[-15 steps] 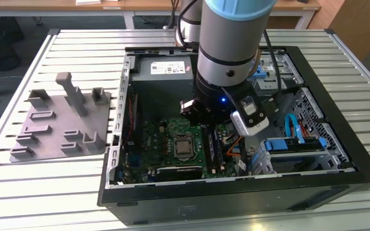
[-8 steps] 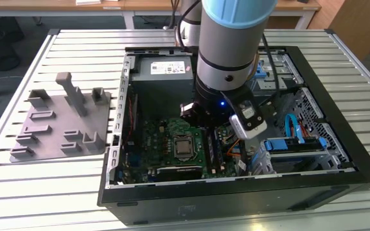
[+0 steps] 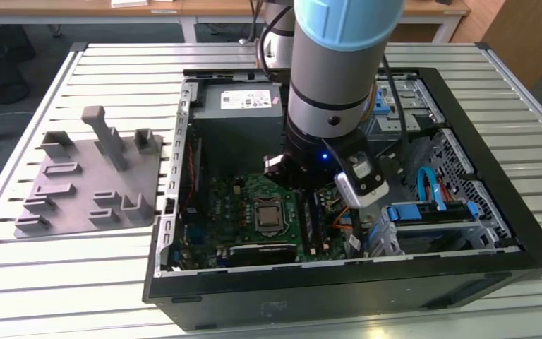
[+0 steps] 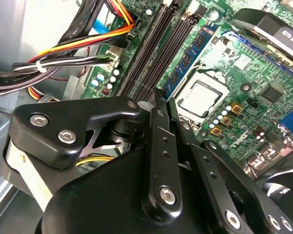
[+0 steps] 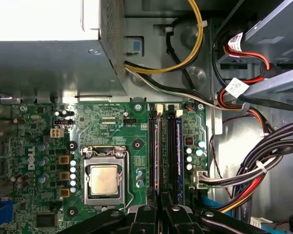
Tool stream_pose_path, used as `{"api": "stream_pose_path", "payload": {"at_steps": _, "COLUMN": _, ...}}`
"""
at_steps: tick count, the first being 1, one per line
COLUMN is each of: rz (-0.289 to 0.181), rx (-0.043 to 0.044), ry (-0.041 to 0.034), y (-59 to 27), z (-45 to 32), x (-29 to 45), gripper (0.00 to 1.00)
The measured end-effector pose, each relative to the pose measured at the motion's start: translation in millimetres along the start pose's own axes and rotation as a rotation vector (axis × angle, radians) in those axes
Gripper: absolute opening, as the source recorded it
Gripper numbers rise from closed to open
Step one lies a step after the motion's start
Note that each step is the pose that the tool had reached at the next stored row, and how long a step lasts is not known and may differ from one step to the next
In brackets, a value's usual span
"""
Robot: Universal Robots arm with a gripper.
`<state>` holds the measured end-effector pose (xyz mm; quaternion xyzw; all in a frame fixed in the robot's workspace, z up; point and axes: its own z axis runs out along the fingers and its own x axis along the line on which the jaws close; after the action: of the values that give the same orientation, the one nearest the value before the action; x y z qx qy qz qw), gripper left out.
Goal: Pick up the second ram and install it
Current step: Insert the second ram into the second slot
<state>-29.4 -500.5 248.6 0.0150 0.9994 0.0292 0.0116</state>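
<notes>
One clenched pincer (image 4: 158,100) sits at an end of the second ram (image 4: 188,61).

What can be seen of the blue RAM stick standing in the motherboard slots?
The blue RAM stick is a thin, long, narrow circuit-board strip with a row of small black chips. It stands on edge in a black slot, beside the processor socket on the green motherboard. In the first wrist view it shows edge-on. Whether the gripper touches its near end cannot be told.
</notes>
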Motion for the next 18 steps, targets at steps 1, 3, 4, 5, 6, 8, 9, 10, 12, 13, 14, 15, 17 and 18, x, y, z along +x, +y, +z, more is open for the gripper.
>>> {"api": "stream_pose_path", "payload": {"at_steps": 1, "rz": 0.000, "rx": 0.0000, "ry": 0.0000, "y": 0.0, "z": 0.6, "x": 0.0, "gripper": 0.14}}
{"api": "stream_pose_path", "payload": {"at_steps": 3, "rz": 0.000, "rx": 0.0003, "ry": 0.0001, "y": -0.1, "z": 1.1, "x": 0.0, "gripper": 0.14}}
{"api": "stream_pose_path", "payload": {"at_steps": 4, "rz": 0.000, "rx": 0.0002, "ry": 0.0001, "y": -0.1, "z": 1.3, "x": 0.0, "gripper": 0.14}}
{"api": "stream_pose_path", "payload": {"at_steps": 5, "rz": 0.000, "rx": 0.0000, "ry": 0.0000, "y": -0.1, "z": 1.6, "x": 0.0, "gripper": 0.14}}
{"api": "stream_pose_path", "payload": {"at_steps": 6, "rz": 0.000, "rx": 0.0001, "ry": 0.0000, "y": -0.1, "z": 1.7, "x": 0.0, "gripper": 0.14}}
{"api": "stream_pose_path", "payload": {"at_steps": 8, "rz": 0.000, "rx": -0.0001, "ry": 0.0000, "y": -0.1, "z": 2.3, "x": 0.1, "gripper": 0.14}}
{"api": "stream_pose_path", "payload": {"at_steps": 9, "rz": 0.000, "rx": -0.0002, "ry": 0.0000, "y": -0.1, "z": 2.7, "x": 0.1, "gripper": 0.14}}
{"api": "stream_pose_path", "payload": {"at_steps": 10, "rz": 0.000, "rx": -0.0001, "ry": 0.0000, "y": -0.2, "z": 3.0, "x": 0.1, "gripper": 0.14}}
{"api": "stream_pose_path", "payload": {"at_steps": 12, "rz": 0.000, "rx": 0.0001, "ry": 0.0000, "y": -0.2, "z": 3.4, "x": 0.1, "gripper": 0.14}}
{"api": "stream_pose_path", "payload": {"at_steps": 13, "rz": 0.000, "rx": -0.0001, "ry": 0.0000, "y": -0.2, "z": 3.8, "x": 0.1, "gripper": 0.14}}
{"api": "stream_pose_path", "payload": {"at_steps": 14, "rz": 0.000, "rx": -0.0002, "ry": 0.0000, "y": -0.2, "z": 4.2, "x": 0.1, "gripper": 0.14}}
{"api": "stream_pose_path", "payload": {"at_steps": 15, "rz": 0.000, "rx": -0.0001, "ry": 0.0000, "y": -0.3, "z": 4.6, "x": 0.1, "gripper": 0.14}}
{"api": "stream_pose_path", "payload": {"at_steps": 17, "rz": 0.000, "rx": 0.0000, "ry": 0.0000, "y": -0.3, "z": 5.3, "x": 0.1, "gripper": 0.14}}
{"api": "stream_pose_path", "payload": {"at_steps": 18, "rz": 0.000, "rx": 0.0000, "ry": 0.0000, "y": -0.3, "z": 5.6, "x": 0.1, "gripper": 0.14}}
